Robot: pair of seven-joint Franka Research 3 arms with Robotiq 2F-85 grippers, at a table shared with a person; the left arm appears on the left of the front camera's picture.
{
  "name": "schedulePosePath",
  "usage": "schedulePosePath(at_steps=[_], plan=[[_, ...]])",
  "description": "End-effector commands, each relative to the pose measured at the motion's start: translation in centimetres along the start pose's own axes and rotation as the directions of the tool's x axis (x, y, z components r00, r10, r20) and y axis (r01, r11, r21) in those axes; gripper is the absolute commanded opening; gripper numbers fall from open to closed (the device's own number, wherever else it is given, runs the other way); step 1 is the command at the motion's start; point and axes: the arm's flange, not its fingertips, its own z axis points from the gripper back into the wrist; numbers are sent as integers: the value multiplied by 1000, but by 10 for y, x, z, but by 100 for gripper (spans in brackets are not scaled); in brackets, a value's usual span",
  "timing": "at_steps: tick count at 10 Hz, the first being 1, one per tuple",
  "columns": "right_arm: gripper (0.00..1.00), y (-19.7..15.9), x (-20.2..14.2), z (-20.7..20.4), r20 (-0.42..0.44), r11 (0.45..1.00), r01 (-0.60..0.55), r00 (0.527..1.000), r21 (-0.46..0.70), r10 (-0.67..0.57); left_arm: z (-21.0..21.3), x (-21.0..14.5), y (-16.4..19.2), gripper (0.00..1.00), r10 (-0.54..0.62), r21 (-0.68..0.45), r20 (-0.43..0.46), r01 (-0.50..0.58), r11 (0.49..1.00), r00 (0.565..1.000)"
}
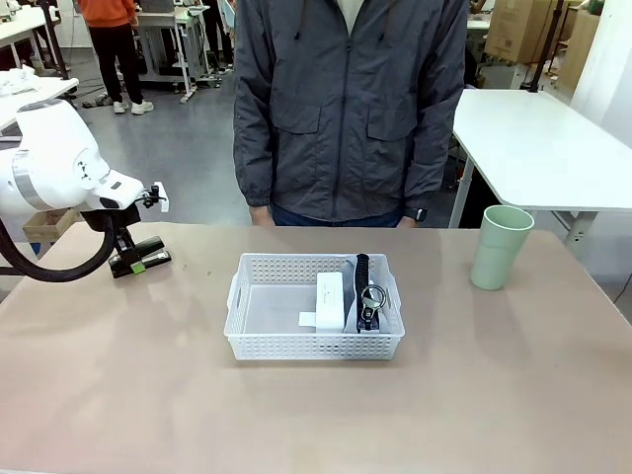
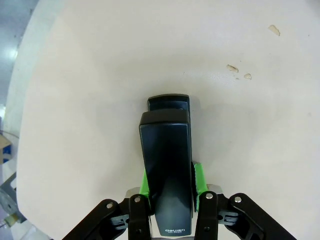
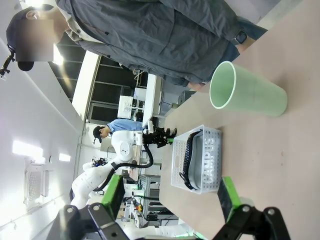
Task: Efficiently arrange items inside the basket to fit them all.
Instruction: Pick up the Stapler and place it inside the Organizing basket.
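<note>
My left gripper [image 1: 131, 259] is clamped on the black stapler [image 2: 166, 160], well left of the basket [image 1: 237, 301]. My right gripper [image 3: 170, 192] has its jaws spread wide, holding nothing. White box [image 1: 329, 299] and CAMPUS pouch [image 1: 361, 286] sit side by side in the basket's right half. Green cup [image 1: 502, 247] stands upright, right of the basket.

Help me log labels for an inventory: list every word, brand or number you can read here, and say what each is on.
"CAMPUS": on the grey pouch in the white basket, lying sideways in the right wrist view.
Small print near the end of the black stapler: too small to read.
Faint marking on the white box: too small to read.
</note>
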Motion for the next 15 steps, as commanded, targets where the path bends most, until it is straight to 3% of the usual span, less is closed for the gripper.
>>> schedulePosePath(at_steps=[1, 3, 5, 7, 9, 12, 14, 15], plan=[[100, 0, 0, 1, 0, 1000, -7, 1000, 8, 7, 8, -5, -6, 0, 18, 4, 20, -18, 1000, 1000], [100, 0, 0, 1, 0, 1000, -7, 1000, 8, 7, 26, -9, -8, 0, 37, -21, 86, -36, 999, 996], [100, 0, 0, 1, 0, 1000, -7, 1000, 8, 7, 85, -17, -34, 0, -3, 38, 220, -6, 999, 975], [100, 0, 0, 1, 0, 1000, -7, 1000, 8, 7, 147, -27, -64, 0, 35, -60, 251, -21, 998, 967], [100, 0, 0, 1, 0, 1000, -7, 1000, 8, 7, 183, -40, -94, 0, 27, -108, 316, 8, 994, 948], [100, 0, 0, 1, 0, 1000, -7, 1000, 8, 7, 193, -68, -116, 0, 59, -117, 437, -8, 993, 898], [100, 0, 0, 1, 0, 1000, -7, 1000, 8, 7, 186, -81, -98, 0, 174, -206, 402, -97, 974, 899], [100, 0, 0, 1, 0, 1000, -7, 1000, 8, 7, 199, -71, -117, 0, 89, -145, 392, -34, 989, 916]])
